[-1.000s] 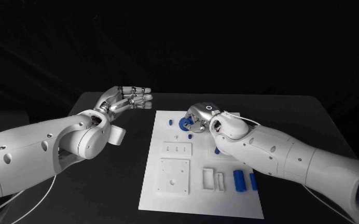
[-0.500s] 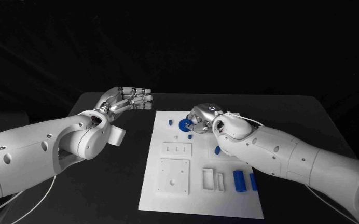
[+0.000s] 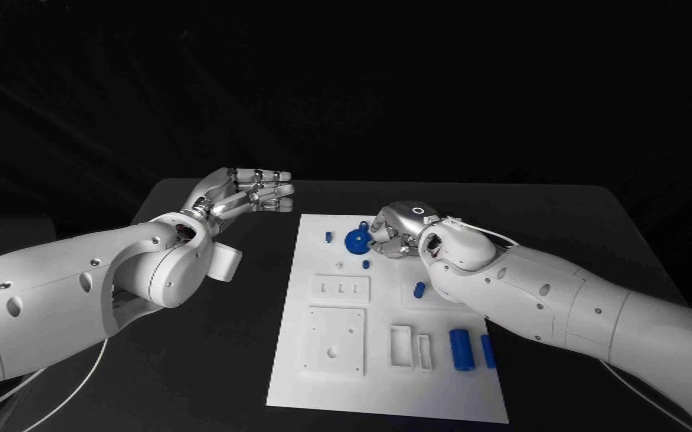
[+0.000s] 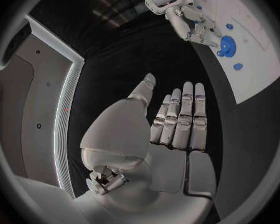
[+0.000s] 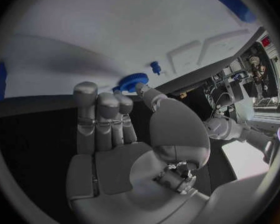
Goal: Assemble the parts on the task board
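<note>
Right hand (image 3: pixel 392 232) crowding the blue gear (image 3: pixel 356 242) at the task board (image 3: pixel 389 392) twelve o'clock end, left hand (image 3: pixel 245 189) hovering at ten o'clock (off the board), two blue cylinders (image 3: pixel 472 349) blocking four o'clock, open black table (image 3: pixel 577 212) toward two o'clock

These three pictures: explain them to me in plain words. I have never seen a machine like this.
A robot with two white arms and silver hands works at a black table. One picture looks down from its head; the two round ones come from cameras at its wrists. The white task board carries small blue parts, such as two blue cylinders. The right hand touches a blue gear at the board's far end; whether it grips it is unclear. The left hand hovers beside the board, fingers straight, holding nothing.
</note>
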